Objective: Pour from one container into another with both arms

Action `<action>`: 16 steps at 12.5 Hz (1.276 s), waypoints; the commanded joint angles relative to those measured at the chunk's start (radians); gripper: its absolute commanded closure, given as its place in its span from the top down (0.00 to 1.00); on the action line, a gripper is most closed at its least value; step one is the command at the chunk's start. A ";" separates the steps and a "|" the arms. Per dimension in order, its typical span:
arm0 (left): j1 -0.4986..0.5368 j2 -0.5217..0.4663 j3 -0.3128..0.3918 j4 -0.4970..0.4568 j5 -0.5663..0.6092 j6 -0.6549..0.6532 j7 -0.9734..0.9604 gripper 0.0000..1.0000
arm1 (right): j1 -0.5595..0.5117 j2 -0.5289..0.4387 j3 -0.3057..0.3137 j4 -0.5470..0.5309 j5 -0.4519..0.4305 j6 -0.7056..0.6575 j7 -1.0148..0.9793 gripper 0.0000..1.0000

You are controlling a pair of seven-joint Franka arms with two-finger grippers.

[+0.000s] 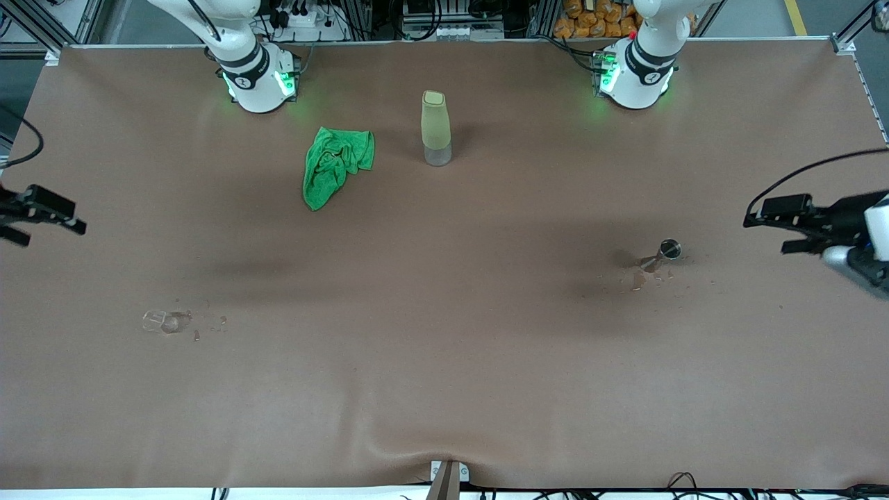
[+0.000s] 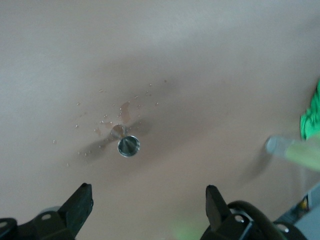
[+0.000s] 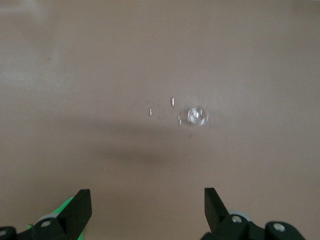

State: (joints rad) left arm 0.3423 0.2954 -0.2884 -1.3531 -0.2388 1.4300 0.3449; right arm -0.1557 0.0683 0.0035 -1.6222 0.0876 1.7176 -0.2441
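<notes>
Right pincer [image 1: 14, 222] up over bench [image 1: 444, 389] edge, fingers wide, holding nothing. Tiny clear glass cup [image 1: 161, 321] stands on bench below it, drops around. Tiny shiny metal cup [image 1: 665, 253] stands on bench below left pincer [image 1: 778, 226], wet spots beside. Left pincer wide, holding nothing.
</notes>
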 commanded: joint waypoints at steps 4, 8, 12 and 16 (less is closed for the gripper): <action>0.003 -0.116 -0.035 -0.029 0.068 -0.020 -0.270 1.00 | 0.079 -0.050 -0.034 0.083 -0.101 -0.223 0.184 1.00; -0.089 -0.166 0.081 -0.064 0.200 0.020 -0.043 1.00 | 0.084 -0.055 -0.039 0.110 -0.098 -0.266 0.180 1.00; -0.233 -0.320 0.244 -0.231 0.199 0.086 -0.055 1.00 | 0.067 -0.053 -0.037 0.108 -0.074 -0.237 0.172 1.00; -0.291 -0.447 0.247 -0.366 0.196 0.118 -0.358 1.00 | 0.064 -0.055 -0.039 0.108 -0.072 -0.245 0.174 1.00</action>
State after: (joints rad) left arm 0.0971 -0.0521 -0.0547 -1.5947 -0.0605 1.4883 0.1110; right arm -0.0882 0.0188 -0.0336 -1.5185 0.0099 1.4789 -0.0728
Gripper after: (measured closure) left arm 0.000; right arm 0.000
